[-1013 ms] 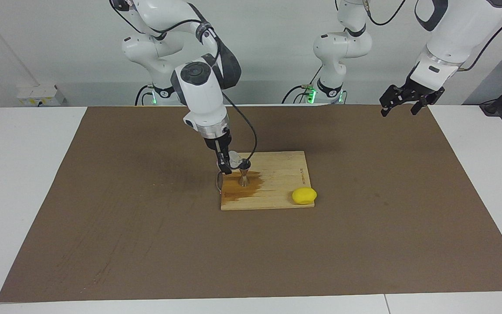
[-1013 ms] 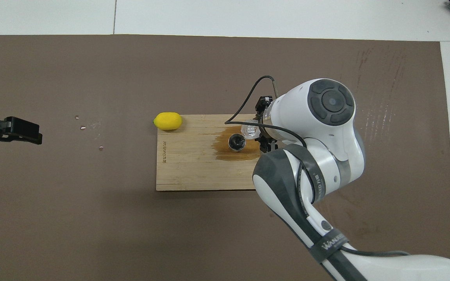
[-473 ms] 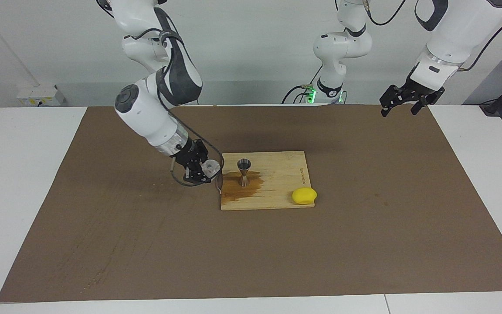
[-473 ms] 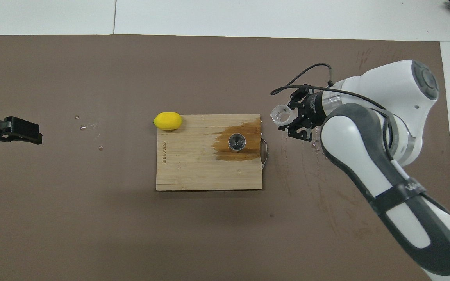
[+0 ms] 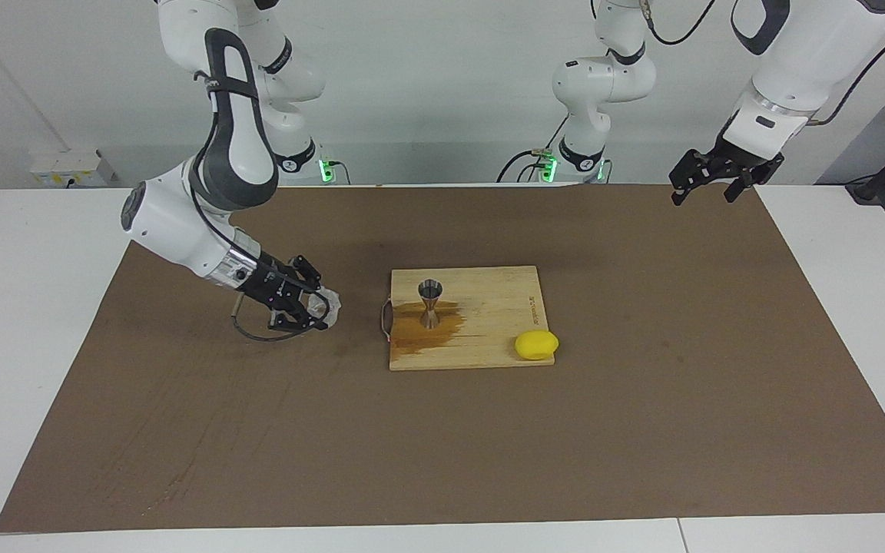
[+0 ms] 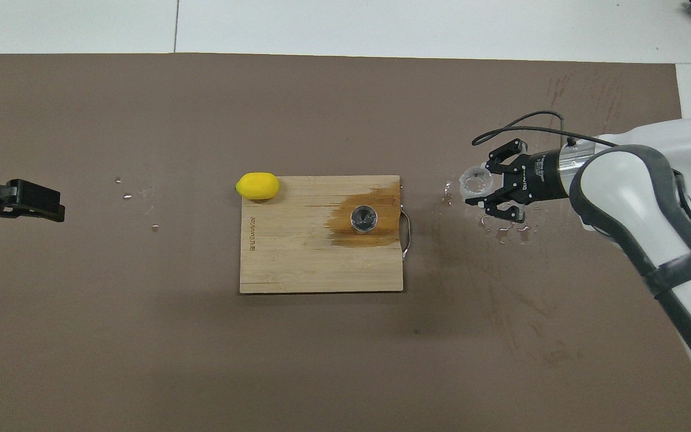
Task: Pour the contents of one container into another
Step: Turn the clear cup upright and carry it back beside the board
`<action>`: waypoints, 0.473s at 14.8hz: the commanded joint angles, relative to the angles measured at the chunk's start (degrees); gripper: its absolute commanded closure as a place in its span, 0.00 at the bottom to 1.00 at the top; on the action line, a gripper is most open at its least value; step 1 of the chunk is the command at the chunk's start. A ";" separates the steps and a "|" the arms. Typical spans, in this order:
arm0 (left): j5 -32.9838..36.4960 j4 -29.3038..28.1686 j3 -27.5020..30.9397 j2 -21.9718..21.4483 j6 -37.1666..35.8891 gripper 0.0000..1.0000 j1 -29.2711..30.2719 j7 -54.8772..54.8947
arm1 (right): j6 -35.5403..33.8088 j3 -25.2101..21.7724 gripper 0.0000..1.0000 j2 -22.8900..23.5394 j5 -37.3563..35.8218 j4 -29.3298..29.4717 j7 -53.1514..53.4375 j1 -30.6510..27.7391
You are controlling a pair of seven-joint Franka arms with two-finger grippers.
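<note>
Brown mat (image 5: 642,399) covers the white desk (image 5: 28,307), with a board (image 5: 488,338) mid-mat that has a wet stain, the jigger (image 5: 430,302) upright on it and a lemon (image 5: 536,345) at its corner toward the left arm's end. Right tool (image 5: 321,307) is clamped on the cup (image 5: 330,306) low over the mat, well off the board toward the right arm's end. Left tool (image 5: 707,183) waits raised over the mat's edge, fingers spread.

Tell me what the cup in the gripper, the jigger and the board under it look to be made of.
Clear cup, held by the right gripper: see-through, glass or plastic, which one is unclear. Jigger: silvery, reflective, apparently polished metal. Board: pale wood with visible strip grain, possibly bamboo; a dark wet-looking stain surrounds the jigger.
</note>
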 commanded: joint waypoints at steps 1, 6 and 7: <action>-0.40 -0.41 0.34 -0.98 -0.90 0.00 -0.19 0.41 | -0.66 0.82 1.00 -1.99 5.46 -5.84 -9.43 -5.09; -0.40 -0.50 0.34 -0.98 -0.81 0.00 -0.19 0.41 | -3.28 0.82 1.00 0.02 6.18 -8.05 -20.24 -11.15; -0.40 -0.41 0.34 -0.98 -0.81 0.00 -0.19 0.41 | -4.77 0.82 1.00 1.60 6.18 -8.05 -23.32 -13.34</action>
